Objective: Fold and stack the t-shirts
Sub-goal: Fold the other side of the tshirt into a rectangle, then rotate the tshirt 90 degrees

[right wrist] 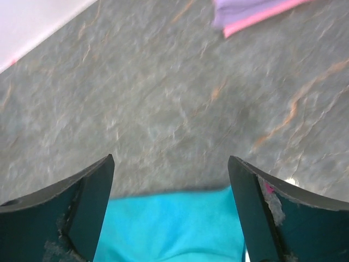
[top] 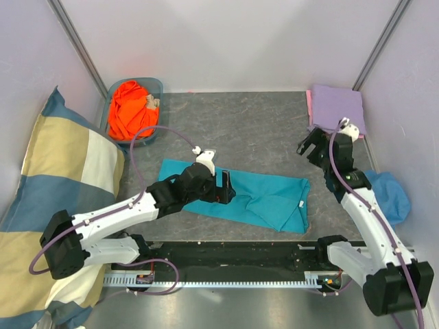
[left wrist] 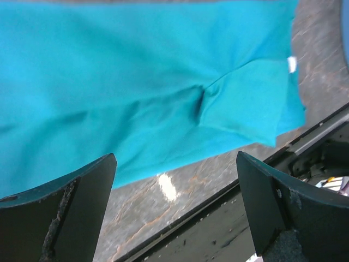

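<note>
We found the teal t-shirt lying flat on the grey table. It was folded into a long strip that ran from left of centre to right of centre, just behind the black rail at the near edge. The left gripper hovered over the left part of this strip. In the left wrist view its two fingers stood wide apart with nothing between them. The cloth below showed a crease and a small white label near its right end. The right gripper hung over bare table behind the right end of the strip, apart from it. In the right wrist view its fingers were likewise spread wide and held nothing, with the edge of the teal cloth visible beneath them. We noted the lavender t-shirt folded in the far right corner, resting on the pink t-shirt, of which only a narrow edge showed. The orange t-shirt lay crumpled in a blue basket at the far left. A checked pillow leaned along the left wall, and a blue hat lay at the right, beside the right arm.
</note>
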